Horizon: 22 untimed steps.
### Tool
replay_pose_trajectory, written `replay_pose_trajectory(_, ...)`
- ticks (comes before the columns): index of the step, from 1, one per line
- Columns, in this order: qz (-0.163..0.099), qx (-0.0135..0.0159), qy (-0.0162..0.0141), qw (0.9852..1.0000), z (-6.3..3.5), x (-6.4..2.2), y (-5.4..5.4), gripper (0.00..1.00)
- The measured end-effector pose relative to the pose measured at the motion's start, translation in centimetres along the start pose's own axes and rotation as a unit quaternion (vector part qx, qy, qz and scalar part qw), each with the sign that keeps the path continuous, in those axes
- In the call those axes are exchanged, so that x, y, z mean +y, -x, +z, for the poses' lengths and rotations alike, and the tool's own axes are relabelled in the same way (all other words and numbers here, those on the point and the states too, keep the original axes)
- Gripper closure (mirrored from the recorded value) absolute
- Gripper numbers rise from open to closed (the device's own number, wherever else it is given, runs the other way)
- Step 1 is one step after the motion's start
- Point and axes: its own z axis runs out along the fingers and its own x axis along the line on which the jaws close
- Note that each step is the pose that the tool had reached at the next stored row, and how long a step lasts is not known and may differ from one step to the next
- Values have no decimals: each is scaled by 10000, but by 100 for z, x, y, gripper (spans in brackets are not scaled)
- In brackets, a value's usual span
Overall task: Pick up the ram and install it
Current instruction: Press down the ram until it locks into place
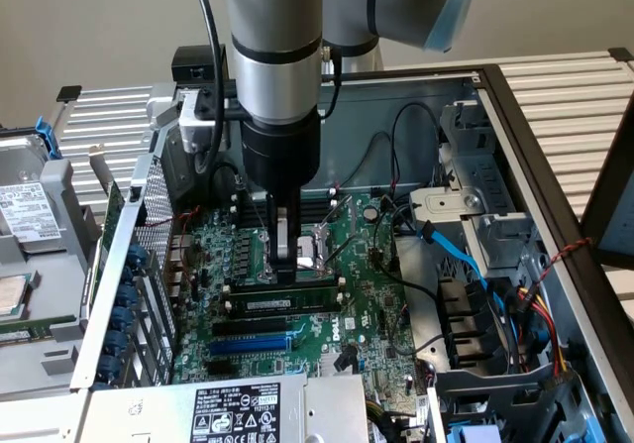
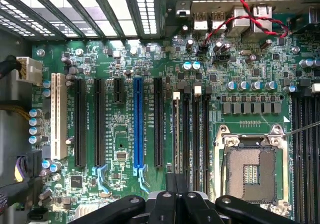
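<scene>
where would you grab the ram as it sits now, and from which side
Take the ram by the middle of its long top edge, pinching across its two flat faces and coming straight down from above. It stands on edge in a slot, so only that upper edge is free, and the black slots run close alongside it.

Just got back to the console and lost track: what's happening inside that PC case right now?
The Universal Robots arm is reaching down into the open computer case, with its gripper low over the motherboard's memory slots, next to the empty CPU socket. The ram stands on edge in line with one of those slots, right at the gripper's tip. Whether it is fully seated, or the gripper is touching it, cannot be told.
</scene>
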Motion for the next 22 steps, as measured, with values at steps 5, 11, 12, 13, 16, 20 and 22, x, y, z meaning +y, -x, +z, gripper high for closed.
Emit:
replay_pose_trajectory(5,7,236,-3,9997,-248,7,-4,90)
replay_pose_trajectory(11,8,271,-4,9996,-264,8,-4,90)
replay_pose_trajectory(12,8,271,-4,9996,-264,8,-4,90)
replay_pose_trajectory(13,8,271,-4,9996,-264,8,-4,90)
replay_pose_trajectory(16,8,271,-4,9996,-263,8,-4,90)
replay_pose_trajectory(20,8,271,-4,9996,-264,8,-4,90)
replay_pose_trajectory(22,8,271,-4,9996,-264,8,-4,90)
